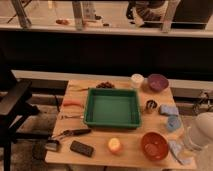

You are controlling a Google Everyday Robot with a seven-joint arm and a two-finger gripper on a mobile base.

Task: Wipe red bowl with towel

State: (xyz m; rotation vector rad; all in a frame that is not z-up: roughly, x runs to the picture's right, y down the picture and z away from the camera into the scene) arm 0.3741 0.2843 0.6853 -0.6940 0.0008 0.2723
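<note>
- The tool (pixel 200 134) sits at the near right corner of the tabletop (pixel 132 136). Only its white rounded body shows at the edge of the view, and I cannot tell whether it is wide, narrow or holding anything.
- The red bowl (pixel 154 145) stands upright near the front edge, just to the left of the tool and not touching it.
- A pale blue-grey cloth (pixel 176 150), most likely the towel, lies flat between the tool and the bowl, right beside the bowl's rim. It looks to be resting on the tabletop, not lifted.
- Farther from the tool, toward the back edge, lie two more blue pads (pixel 170 116), a small dark can (pixel 151 105), a purple bowl (pixel 157 82) and a white cup (pixel 136 80).
- The green tray (pixel 112 107) fills the middle, well to the left of the tool. An orange ball (pixel 114 145) sits left of the red bowl.
- Progress, as I judge it: late; the tool is by the cloth, though I cannot tell whether it has let go of it. The cloth is not in the bowl and no wiping is going on now.
- Left to do: let go of the cloth if it is still held, move the tool away and leave the cloth on the tabletop.
</note>
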